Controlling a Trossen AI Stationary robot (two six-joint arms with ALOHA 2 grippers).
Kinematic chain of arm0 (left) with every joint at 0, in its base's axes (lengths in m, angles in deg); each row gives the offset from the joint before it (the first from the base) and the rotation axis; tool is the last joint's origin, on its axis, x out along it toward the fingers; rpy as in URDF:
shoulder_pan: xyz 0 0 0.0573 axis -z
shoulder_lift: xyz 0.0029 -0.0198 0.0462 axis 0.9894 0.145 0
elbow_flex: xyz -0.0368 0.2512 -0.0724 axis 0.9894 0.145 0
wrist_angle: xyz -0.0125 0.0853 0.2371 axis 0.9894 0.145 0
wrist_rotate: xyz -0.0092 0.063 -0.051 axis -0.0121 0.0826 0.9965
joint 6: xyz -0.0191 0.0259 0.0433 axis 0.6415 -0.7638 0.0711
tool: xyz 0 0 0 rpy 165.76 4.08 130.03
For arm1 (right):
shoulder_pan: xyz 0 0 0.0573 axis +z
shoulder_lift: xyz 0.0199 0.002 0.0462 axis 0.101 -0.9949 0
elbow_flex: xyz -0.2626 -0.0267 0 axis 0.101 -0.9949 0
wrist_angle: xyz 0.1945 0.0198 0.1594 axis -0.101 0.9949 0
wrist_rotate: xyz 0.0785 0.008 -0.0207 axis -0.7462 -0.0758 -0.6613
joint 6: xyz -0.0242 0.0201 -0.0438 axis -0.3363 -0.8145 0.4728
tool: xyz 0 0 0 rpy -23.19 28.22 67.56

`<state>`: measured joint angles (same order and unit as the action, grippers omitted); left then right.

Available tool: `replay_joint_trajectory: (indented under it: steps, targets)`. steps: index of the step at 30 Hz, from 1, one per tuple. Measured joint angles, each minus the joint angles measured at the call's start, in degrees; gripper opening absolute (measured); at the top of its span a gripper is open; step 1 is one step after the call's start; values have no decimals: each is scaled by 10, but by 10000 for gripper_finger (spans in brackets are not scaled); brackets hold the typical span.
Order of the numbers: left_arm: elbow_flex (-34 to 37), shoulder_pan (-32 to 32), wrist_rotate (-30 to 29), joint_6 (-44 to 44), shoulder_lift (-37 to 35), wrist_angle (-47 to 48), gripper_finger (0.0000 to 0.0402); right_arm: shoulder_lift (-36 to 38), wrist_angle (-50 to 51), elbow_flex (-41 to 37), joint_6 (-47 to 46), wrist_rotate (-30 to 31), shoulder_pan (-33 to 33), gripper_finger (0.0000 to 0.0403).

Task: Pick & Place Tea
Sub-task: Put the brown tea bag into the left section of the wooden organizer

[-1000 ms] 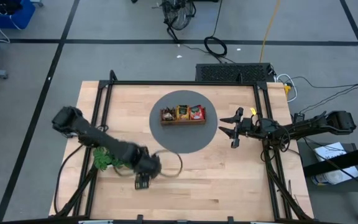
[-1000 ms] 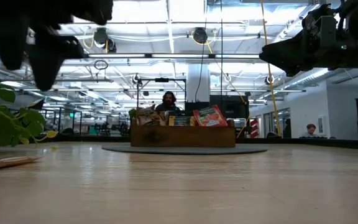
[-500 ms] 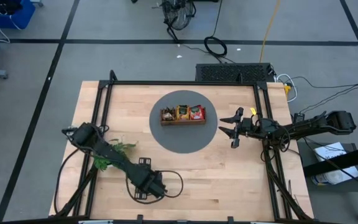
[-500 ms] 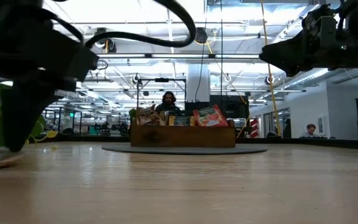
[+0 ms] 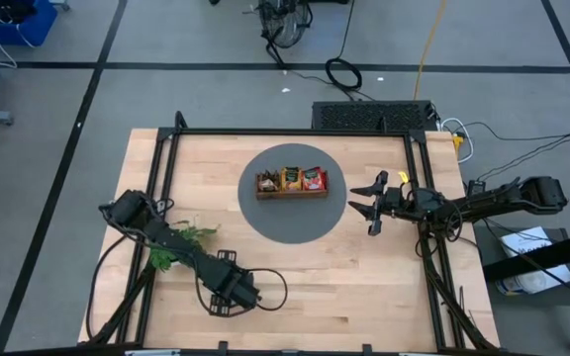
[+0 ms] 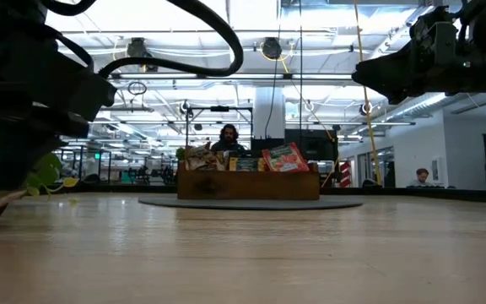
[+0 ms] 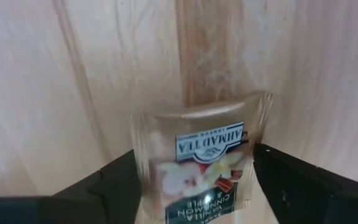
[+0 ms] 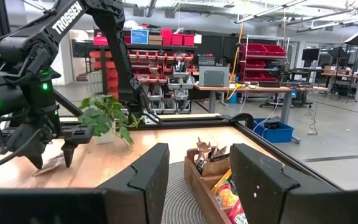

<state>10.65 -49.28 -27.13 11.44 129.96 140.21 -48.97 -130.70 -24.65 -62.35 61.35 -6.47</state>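
Low over the table's near edge, left tool [image 7: 191, 180] straddles a pale tea sachet [image 7: 199, 160], fingers spread.

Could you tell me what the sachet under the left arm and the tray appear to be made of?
Sachet: probably glossy foil or plastic film, judging by its sheen and crimped edges. Tray: apparently brown matte wood, though no grain is discernible.

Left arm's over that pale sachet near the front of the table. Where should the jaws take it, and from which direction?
Judging by its pose, take the pale tea sachet across its two opposite side edges, coming straight down from above. It lies flat on the wooden table, so only its edges offer purchase. The left gripper already has an open finger on either side; it is already down at the table, so just close it.
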Motion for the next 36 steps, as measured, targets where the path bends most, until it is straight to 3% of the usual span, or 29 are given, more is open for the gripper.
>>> replay_joint_trajectory:
  steps: [6,15,19,26,32,36]
  targets:
    - [2,-4,-7,-17,0,-16,214,0,0,0,0,0,0,155]
    - [-19,-17,-30,-71,-10,-14,16,0,0,0,0,0,0,155]
    - [-36,-35,-142,-79,-47,-16,12,0,0,0,0,0,0,155]
    - [-15,-82,-331,-188,-171,-81,7,0,0,0,0,0,0,155]
    - [84,-168,-403,-288,-244,-285,7,0,-1,0,0,0,0,155]
    - [187,-243,-367,-313,-259,-474,6,0,-1,0,0,0,0,155]
